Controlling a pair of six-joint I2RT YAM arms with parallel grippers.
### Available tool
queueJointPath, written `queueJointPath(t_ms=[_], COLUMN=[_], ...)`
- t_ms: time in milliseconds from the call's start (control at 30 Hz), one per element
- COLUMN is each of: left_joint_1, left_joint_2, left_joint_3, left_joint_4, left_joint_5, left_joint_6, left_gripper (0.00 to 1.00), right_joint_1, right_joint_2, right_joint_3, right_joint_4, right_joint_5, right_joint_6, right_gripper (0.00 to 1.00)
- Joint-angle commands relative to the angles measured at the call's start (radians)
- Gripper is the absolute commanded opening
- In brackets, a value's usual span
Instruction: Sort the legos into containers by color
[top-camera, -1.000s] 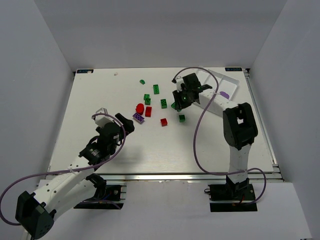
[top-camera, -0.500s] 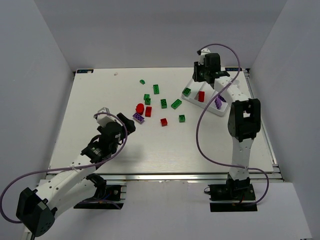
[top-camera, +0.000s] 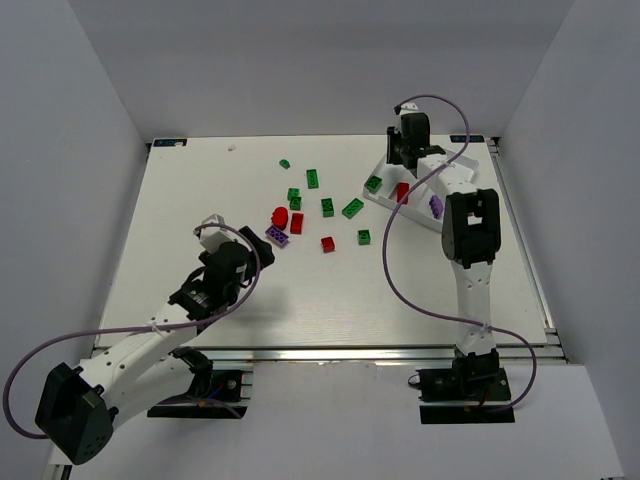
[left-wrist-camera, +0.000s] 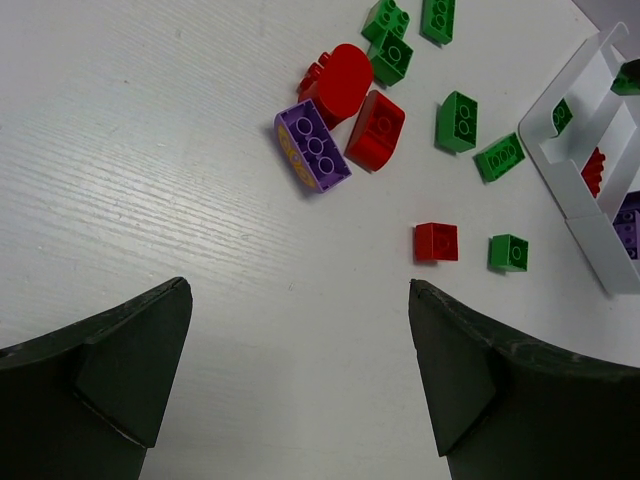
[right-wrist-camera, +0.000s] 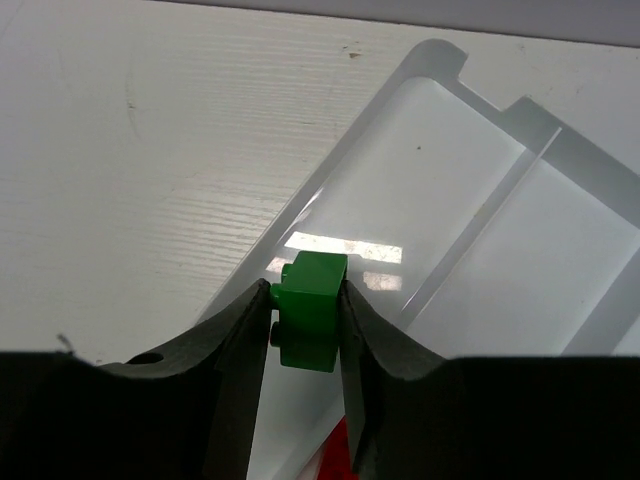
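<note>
Over tray edge, right end effector pinches green brick; left end effector spread.

Left wrist view's right edge cuts the tray, and seemingly a purple brick

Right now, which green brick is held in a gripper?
The green brick pinched in the right gripper above the white tray; the other green bricks lie loose.
</note>
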Motion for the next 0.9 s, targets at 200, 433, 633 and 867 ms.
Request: queueJointPath(t_ms=[200,433,633,867], left_joint_1=[0.003,0.003,0.012,0.132], left_joint_2=[0.045,0.094,0.077,0.217], left_joint_3=[0.026,0.058,0.064,0.219], left_joint_4=[0.058,0.056,0.038,-0.031], left_joint_5=[0.064,0.085,0.056,0.183], left_joint_6=[0.053,0.061,0.062,0.159], left_gripper=[0.98,0.98,0.92,0.5], right_joint_1=[-0.02,-0.042,-0.063,-0.028], right_joint_2=[-0.001,-0.128,-0.352,-0.538], right_joint_3=[0.033,-0.018,-0.28,-0.466], right_joint_4=[0.076,0.021,0.049,-0.019], right_joint_5=[-0.024,-0.418,-1.023,-1.031], right_joint_6=[-0.017,-0.176,-0.35,-0.456], right_gripper=[0.71,0.71,0.59,0.38])
